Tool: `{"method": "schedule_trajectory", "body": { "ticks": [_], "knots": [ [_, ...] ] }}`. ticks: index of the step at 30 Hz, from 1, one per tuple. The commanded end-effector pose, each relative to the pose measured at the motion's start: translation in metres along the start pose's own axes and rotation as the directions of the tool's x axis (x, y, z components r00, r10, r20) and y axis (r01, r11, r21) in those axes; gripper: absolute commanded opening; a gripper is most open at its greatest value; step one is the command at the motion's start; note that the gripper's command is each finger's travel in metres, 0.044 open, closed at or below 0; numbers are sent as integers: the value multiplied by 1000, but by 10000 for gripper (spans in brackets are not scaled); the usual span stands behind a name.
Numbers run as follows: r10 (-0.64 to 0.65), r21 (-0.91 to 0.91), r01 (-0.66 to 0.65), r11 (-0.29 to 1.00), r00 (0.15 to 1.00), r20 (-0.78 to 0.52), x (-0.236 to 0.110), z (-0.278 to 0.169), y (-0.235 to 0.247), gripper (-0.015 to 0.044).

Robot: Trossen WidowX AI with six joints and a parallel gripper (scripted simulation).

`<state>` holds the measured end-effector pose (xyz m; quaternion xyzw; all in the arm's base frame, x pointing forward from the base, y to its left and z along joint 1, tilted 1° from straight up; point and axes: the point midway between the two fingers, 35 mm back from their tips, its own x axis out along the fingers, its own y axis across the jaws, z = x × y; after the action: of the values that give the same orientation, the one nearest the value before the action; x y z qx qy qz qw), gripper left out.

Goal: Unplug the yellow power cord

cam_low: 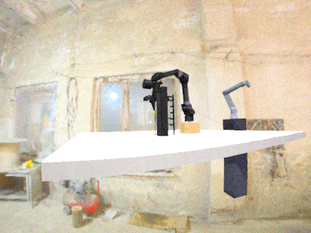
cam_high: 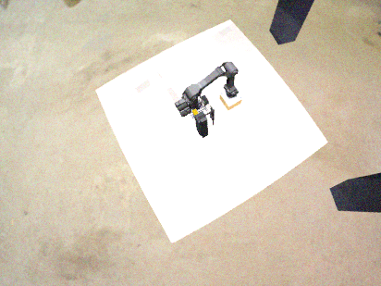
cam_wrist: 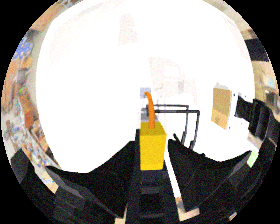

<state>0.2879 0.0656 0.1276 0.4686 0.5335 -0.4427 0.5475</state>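
Rough workshop — red compressor (cam_low: 84, 202), bare walls (cam_low: 151, 37)

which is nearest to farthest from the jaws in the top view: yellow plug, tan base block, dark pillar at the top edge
1. Yellow plug: right at the gripper, atop the black power strip.
2. Tan base block: to the right, under the arm's foot.
3. Dark pillar: far off the white table, upper right.
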Motion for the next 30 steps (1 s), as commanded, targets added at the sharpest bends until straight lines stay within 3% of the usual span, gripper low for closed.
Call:
{"method": "schedule_trajectory", "body": {
  "ticks": [1,4,8,16,30],
  "knots": [
    [-6,5,6,1000,1000,-2,6,0,-1,160],
    [-6,5,6,1000,1000,-2,7,0,-1,160],
    [-3,0,3,1000,1000,0,4,0,-1,55],
    [-3,0,3,1000,1000,0,4,0,-1,2],
    [-4,1,4,1000,1000,2,4,19,1,0]
  ]
}}
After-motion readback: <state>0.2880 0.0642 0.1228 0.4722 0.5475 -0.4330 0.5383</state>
